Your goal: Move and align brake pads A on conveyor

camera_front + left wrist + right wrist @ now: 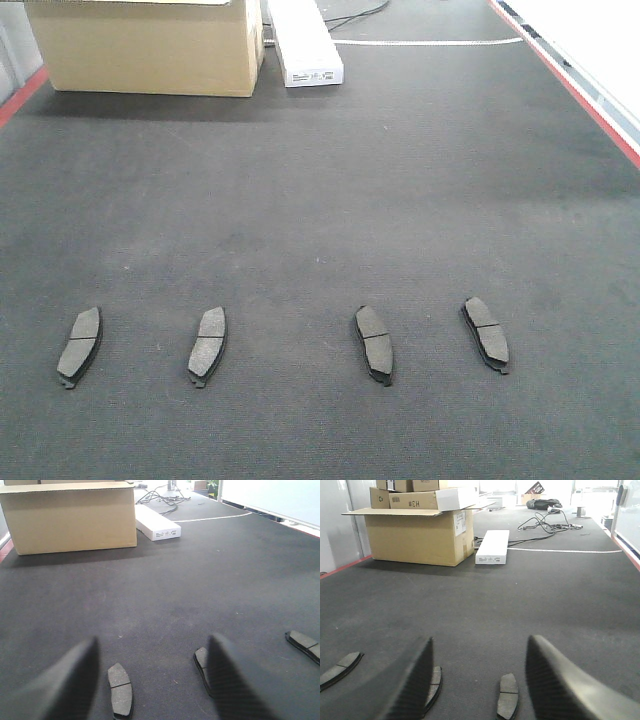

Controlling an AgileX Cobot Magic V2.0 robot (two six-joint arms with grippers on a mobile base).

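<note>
On the conveyor point(320, 180), four brake pads A, lying flat in one loose row across the near part of the belt, well apart from each other: far left pad point(79, 346), second pad point(208, 344), third pad point(375, 343), far right pad point(485, 333). Left two leaning one way, right two the other, so not parallel. Each face-up, grey, with a thin centre groove.

Left gripper point(152, 680) partly open and empty, hanging well above the belt, second pad point(121, 691) between its fingers point(70, 680), third pad partly hidden behind the other finger. Right gripper point(477, 680) likewise partly open and empty, one pad point(508, 696) between its fingers point(560, 685), another at the edge of the other finger.

Farther back, one large cardboard box point(150, 45) and one long white box point(305, 40) beside it. Two red edge strips point(570, 85), one along each side.
</note>
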